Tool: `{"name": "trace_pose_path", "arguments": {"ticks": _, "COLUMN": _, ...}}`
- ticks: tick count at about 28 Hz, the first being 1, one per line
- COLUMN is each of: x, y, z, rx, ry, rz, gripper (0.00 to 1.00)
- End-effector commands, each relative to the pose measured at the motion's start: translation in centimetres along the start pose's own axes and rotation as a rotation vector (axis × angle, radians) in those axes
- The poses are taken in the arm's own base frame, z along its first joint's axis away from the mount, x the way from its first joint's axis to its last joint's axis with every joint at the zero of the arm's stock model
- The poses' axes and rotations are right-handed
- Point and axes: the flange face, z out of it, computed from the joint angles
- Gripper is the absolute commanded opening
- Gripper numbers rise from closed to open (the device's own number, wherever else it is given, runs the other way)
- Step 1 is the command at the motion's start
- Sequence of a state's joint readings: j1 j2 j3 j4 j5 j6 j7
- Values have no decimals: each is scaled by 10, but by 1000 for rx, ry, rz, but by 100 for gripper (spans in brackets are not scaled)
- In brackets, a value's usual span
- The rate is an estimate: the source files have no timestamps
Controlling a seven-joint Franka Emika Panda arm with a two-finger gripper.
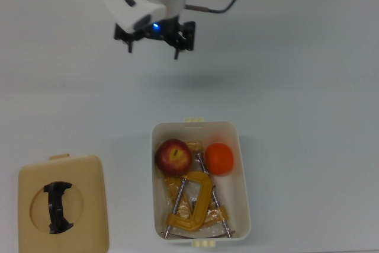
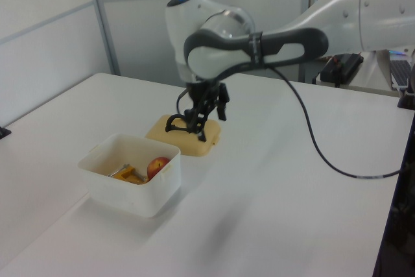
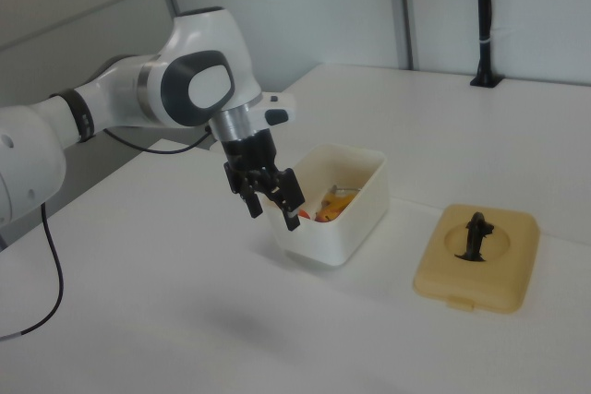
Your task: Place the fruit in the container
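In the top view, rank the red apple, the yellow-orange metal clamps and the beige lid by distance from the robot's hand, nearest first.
1. The red apple, below the hand, at the cream-white tub's upper end.
2. The yellow-orange metal clamps, lower in the tub.
3. The flat beige lid, at the top view's bottom left.

Container mouth unobstructed from above — clamps seemingly crowd its floor.

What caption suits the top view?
Open gripper above the table, apple and tangerine in the tub.
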State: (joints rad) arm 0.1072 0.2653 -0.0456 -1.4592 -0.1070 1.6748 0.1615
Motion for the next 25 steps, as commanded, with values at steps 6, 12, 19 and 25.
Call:
{"name": "trace_pose_path", "arguments": {"ticks": 6, "x": -22, "y": 70, "z": -29, "rx": 44, "ry": -23, "rz": 10, "gripper": 100}}
{"name": "trace_pose_path", "arguments": {"ticks": 12, "x": -29, "y": 91, "z": -37, "rx": 58, "ry": -19, "rz": 8, "gripper": 100}}
{"name": "trace_pose_path", "arguments": {"ticks": 19, "x": -28, "y": 89, "z": -35, "rx": 66, "ry": -19, "rz": 4, "gripper": 100}}
{"name": "trace_pose_path", "arguments": {"ticks": 25, "x": -27, "y": 89, "z": -32, "rx": 66, "ry": -21, "rz": 0, "gripper": 100}}
